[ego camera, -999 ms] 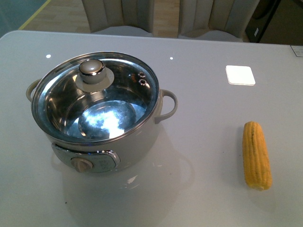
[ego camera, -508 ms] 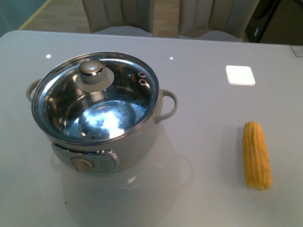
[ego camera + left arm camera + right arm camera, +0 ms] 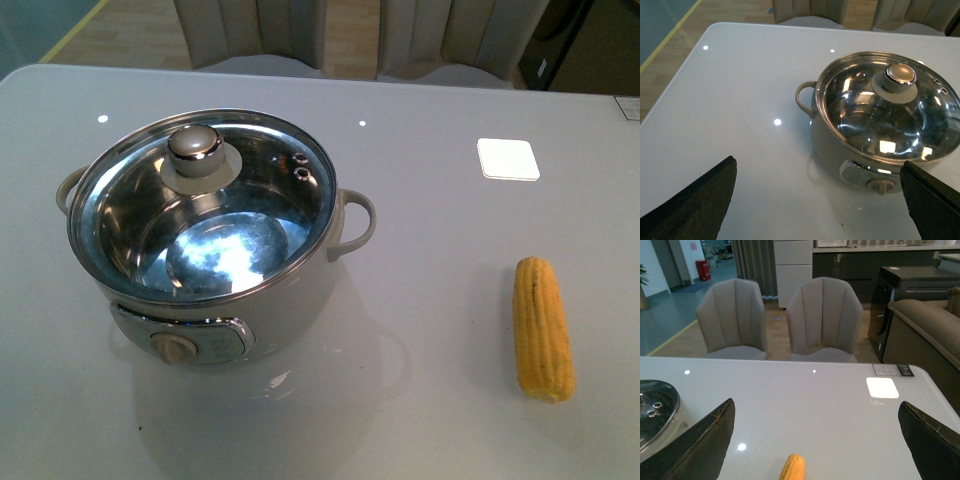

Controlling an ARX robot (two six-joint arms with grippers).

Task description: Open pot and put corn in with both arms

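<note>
A: The left pincer (image 3: pixel 817 165)?

B: Spread wide and holding nothing. It hovers over the surface (image 3: pixel 430 420), facing the pot (image 3: pixel 290 300).

A: Where's the pot?

B: On the left, dial toward the robot. The glass lid (image 3: pixel 230 230) is seated on its rim.

A: And the corn (image 3: pixel 543 328)?

B: Lying flat on the right, well apart from the pot. A white square (image 3: pixel 508 158) lies beyond it.

A: The right pincer (image 3: pixel 816 405)?

B: Also spread wide and empty, with one end of the corn showing between its fingers.
</note>
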